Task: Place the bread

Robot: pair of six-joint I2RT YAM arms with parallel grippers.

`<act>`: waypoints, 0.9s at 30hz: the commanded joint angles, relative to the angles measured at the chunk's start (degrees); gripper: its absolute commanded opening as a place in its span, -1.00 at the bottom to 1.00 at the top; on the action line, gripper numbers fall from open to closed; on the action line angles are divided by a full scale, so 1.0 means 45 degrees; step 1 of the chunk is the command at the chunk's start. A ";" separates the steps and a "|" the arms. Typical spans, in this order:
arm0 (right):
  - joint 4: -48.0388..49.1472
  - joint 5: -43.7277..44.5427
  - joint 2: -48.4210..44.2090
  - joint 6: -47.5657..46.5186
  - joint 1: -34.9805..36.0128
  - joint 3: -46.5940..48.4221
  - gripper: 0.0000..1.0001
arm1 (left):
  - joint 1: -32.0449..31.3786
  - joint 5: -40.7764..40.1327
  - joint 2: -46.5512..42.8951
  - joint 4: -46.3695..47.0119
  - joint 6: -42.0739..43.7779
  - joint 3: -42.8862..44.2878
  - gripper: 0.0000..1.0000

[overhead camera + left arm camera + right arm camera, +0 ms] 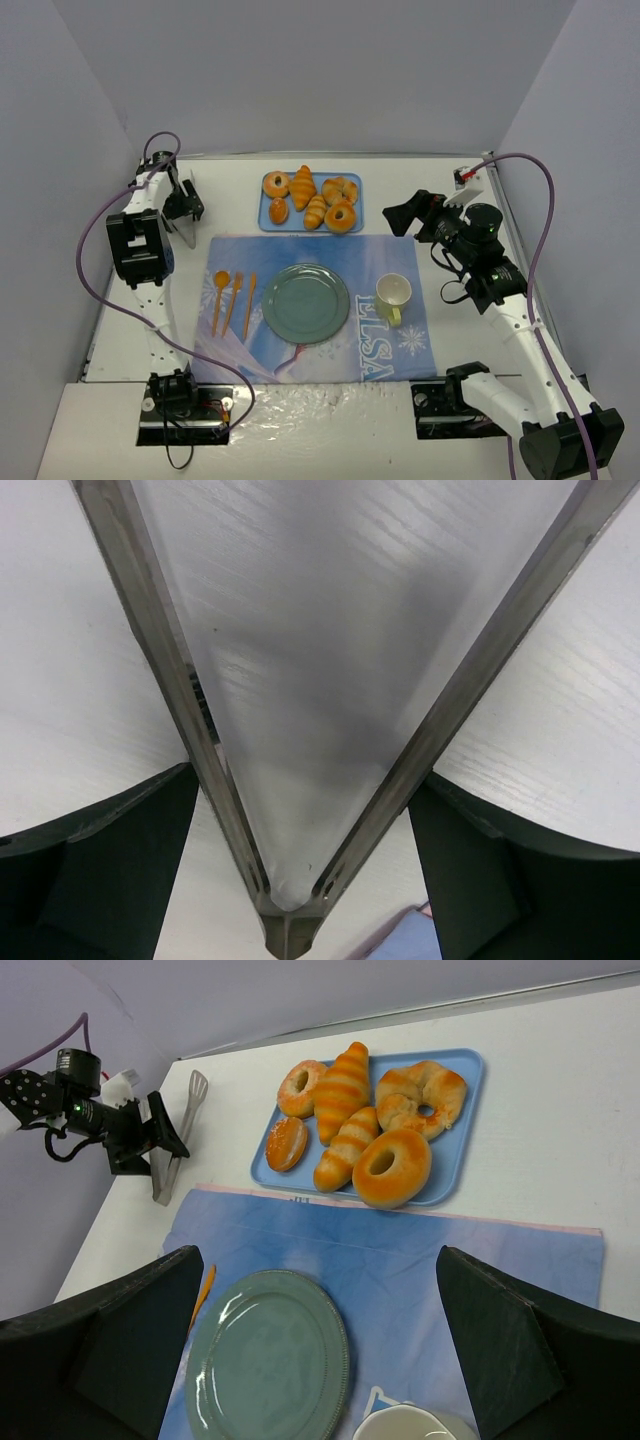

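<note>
Left end effector (186, 206) clamps silver metal tongs (190, 1105); right end effector (402, 216) gapes empty. We find the golden bread (312, 200) on a blue rectangular tray (472, 1065), rightward of the tongs.

Bare mat (300, 250) separates bread tray (263, 212) and plate (305, 302); mug (393, 293) and 3 utensils (234, 300) flank the plate; tongs (186, 232) left of tray.

The bread tray (265, 222) sits between the left tool (183, 207) (tongs (189, 233) in it) and the right tool (394, 217). The plate (305, 303) is nearer than both, with the cup (393, 293) nearside of the right tool.
</note>
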 commanded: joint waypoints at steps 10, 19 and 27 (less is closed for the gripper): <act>0.0900 -0.0231 -0.0111 -0.0051 0.0042 0.0010 1.00 | 0.0061 0.1031 -0.0540 0.0283 -0.0001 0.0109 -0.17; 0.0893 -0.0239 -0.0223 0.0003 0.0042 -0.0001 1.00 | -0.0610 0.1232 -0.2807 0.0442 0.0035 -0.0155 -0.22; 0.0908 -0.0200 -0.0247 0.0025 0.0043 -0.0099 1.00 | -0.1902 0.0377 -0.5180 0.0201 0.0404 -0.0519 -0.21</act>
